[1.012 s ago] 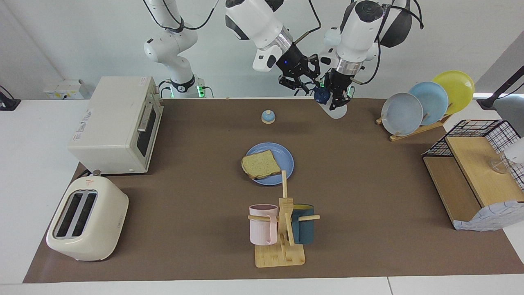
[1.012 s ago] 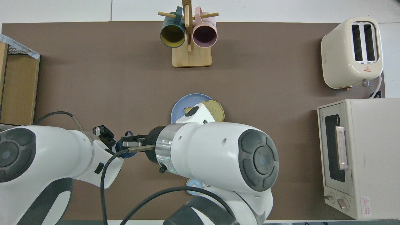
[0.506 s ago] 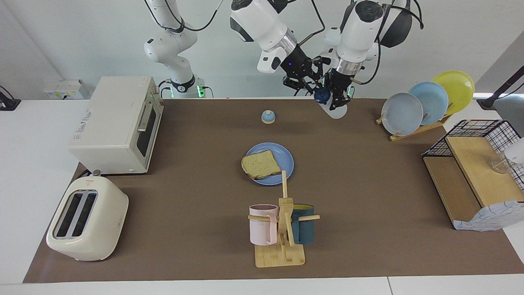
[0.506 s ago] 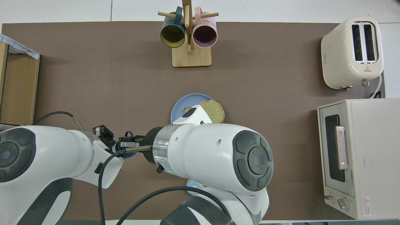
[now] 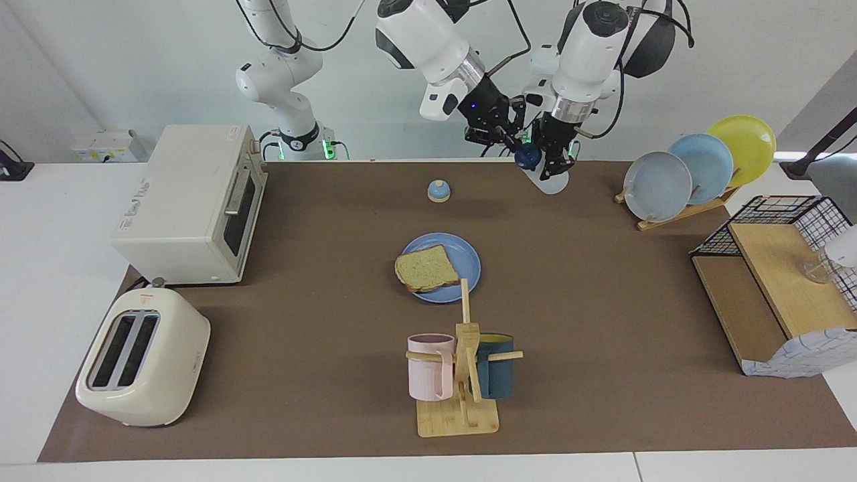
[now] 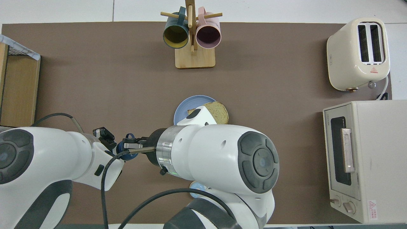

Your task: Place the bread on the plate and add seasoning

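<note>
You see the seasoning (image 5: 543, 171) held up in the air over the robots' edge of the brown mat, tilted, with its whitish translucent body low and its dark navy cap (image 5: 528, 156) turned toward the right arm. The left gripper (image 5: 553, 161) is clamped on the body of the bottle. What has just changed is on the cap: one second ago the right gripper (image 5: 514, 143) was already at it with its fingers apart, and now its fingers are closing together on the cap. In my judgement this means the cap is about to be taken off or twisted, so the seasoning step is starting, and the bottle is not yet over the food. The bread (image 5: 426, 268), a squarish pale tan slice with a darker crust and a porous surface, already lies on the plate (image 5: 469, 258), a round flat blue plate with a shallow rim, in the middle of the mat; one side of the slice hangs a little over the rim toward the right arm's end. So the first half of the task looks done. Between the plate and the robots stands a small blue domed bell (image 5: 438, 191). Farther from the robots than the plate is a wooden mug stand (image 5: 462, 402) with a matte pink mug (image 5: 430, 367) and a dark teal mug (image 5: 497, 376).
</note>
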Controlling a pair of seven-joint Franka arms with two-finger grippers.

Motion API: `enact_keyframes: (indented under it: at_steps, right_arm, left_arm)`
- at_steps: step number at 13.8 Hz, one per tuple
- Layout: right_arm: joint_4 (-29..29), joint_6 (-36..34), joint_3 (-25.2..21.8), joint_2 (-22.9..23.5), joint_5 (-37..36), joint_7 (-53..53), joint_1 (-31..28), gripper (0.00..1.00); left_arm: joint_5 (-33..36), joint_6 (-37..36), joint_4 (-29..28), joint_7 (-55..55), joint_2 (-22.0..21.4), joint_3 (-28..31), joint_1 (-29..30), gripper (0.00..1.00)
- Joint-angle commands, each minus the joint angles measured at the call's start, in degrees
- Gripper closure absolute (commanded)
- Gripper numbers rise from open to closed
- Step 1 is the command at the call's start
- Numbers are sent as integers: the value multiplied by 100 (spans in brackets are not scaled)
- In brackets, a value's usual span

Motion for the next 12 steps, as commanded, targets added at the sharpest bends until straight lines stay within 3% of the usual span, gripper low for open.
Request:
enact_keyframes:
  at_steps: [1, 3, 6, 7, 12]
  right_arm:
    - [160, -24, -19, 52, 259, 459, -122, 100]
    - [292, -41, -45, 43, 708, 689, -271, 100]
    - [178, -77, -54, -27, 683, 689, -255, 100]
    - [108, -77, -54, -71, 630, 707, -228, 1]
    - [-262, -339, -107, -309, 316, 575, -526, 0]
  left_arm:
    - [-72, 75, -169, 35, -177, 17, -56, 100]
    - [-72, 21, -169, 44, -177, 26, -56, 100]
    - [-72, 13, -169, 27, -177, 17, -56, 100]
    - [-72, -5, -169, 35, -177, 26, -56, 100]
    - [-72, 13, -125, -9, -151, 17, -48, 100]
